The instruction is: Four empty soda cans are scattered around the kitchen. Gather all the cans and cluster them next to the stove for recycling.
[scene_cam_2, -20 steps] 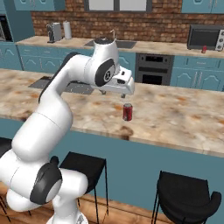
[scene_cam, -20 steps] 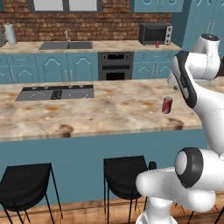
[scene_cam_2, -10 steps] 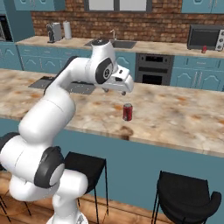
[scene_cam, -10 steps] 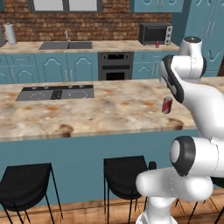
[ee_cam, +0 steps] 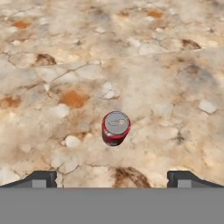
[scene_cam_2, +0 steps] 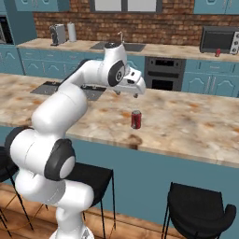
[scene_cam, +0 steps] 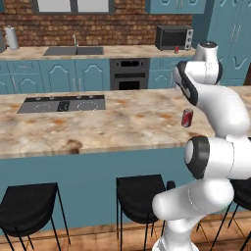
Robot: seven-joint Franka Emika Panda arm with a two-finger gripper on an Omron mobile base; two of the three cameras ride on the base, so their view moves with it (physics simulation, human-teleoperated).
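One soda can [ee_cam: 116, 127] stands upright on the marbled island counter [ee_cam: 65, 65], below the wide-spread, empty claw [ee_cam: 112, 179].

White rounded arm [scene_cam_2: 60, 112] – dark joints, glossy shell

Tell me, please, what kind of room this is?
It looks like a home kitchen, rendered rather than real. A black stove is set in a beige marbled island counter, a built-in oven and a sink stand along the brick back wall, with teal cabinets around.
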